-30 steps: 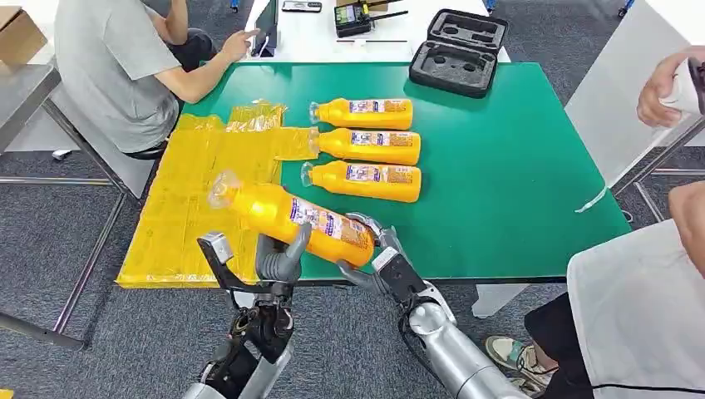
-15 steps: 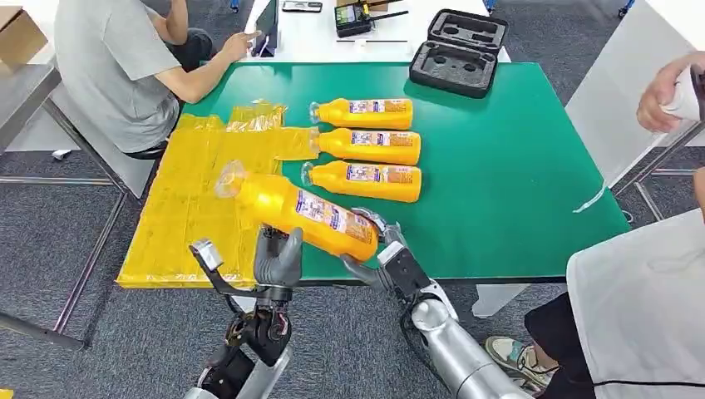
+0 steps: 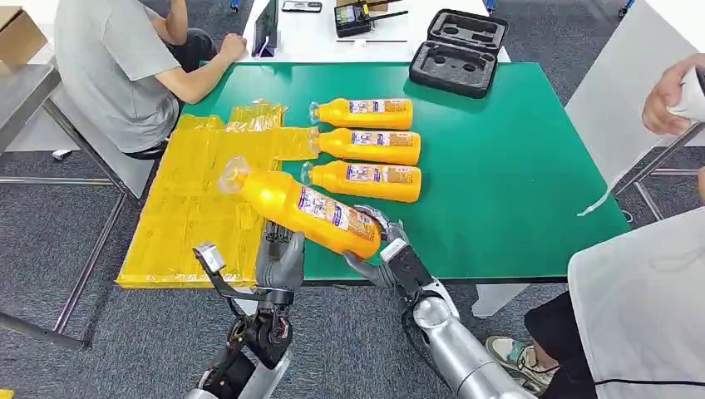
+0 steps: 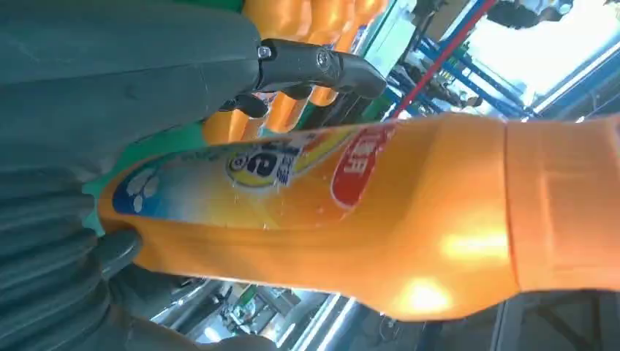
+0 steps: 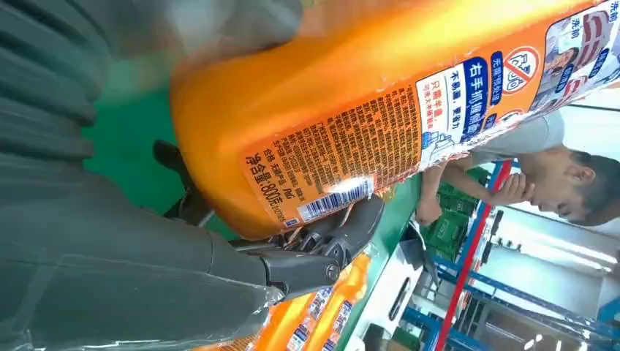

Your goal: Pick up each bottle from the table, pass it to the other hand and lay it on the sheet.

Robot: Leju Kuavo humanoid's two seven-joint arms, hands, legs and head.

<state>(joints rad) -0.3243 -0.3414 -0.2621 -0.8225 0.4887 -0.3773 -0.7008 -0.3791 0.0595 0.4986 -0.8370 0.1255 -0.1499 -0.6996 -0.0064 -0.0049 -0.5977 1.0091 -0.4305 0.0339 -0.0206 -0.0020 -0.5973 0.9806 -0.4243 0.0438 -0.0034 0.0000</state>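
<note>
In the head view my right hand (image 3: 389, 256) grips the base of an orange bottle (image 3: 303, 209), held tilted over the table's front edge with its clear cap over the yellow sheet (image 3: 191, 208). My left hand (image 3: 278, 259) stands just under the bottle's middle with its fingers straight. The left wrist view shows the bottle (image 4: 365, 212) lying between the thumb and the extended fingers (image 4: 314, 62), which are not closed on it. The right wrist view shows the bottle's base (image 5: 329, 110) in my right hand (image 5: 110, 256). Three more orange bottles (image 3: 370, 146) lie side by side on the green table (image 3: 515, 166).
A black moulded case (image 3: 457, 50) sits at the table's far edge. A person in grey (image 3: 116, 66) sits at the far left beside the sheet. Another person in white (image 3: 648, 307) stands at the right, a hand (image 3: 669, 91) raised above the table corner.
The bottle has risen slightly and shifted right in my right hand. My left hand's fingers still stand straight below the bottle.
</note>
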